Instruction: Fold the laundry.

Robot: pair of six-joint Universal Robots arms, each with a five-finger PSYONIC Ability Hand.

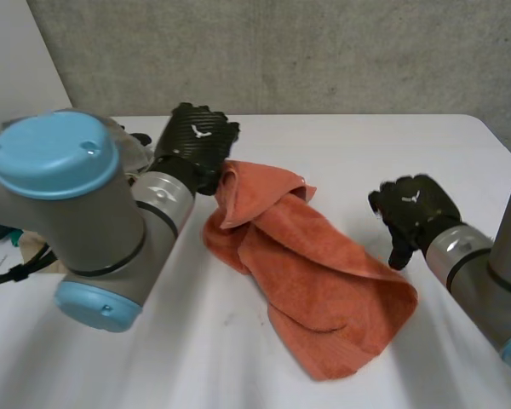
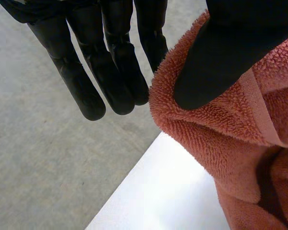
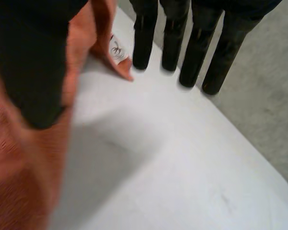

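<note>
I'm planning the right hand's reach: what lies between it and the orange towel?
Only bare white table, as the head view shows: the right hand hangs open beside the towel, with nothing else between them.

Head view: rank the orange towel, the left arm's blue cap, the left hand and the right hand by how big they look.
1. orange towel, clearly the largest.
2. left arm's blue cap, though it sits nearest the camera.
3. left hand and right hand: they look alike, so I won't rank them.
</note>
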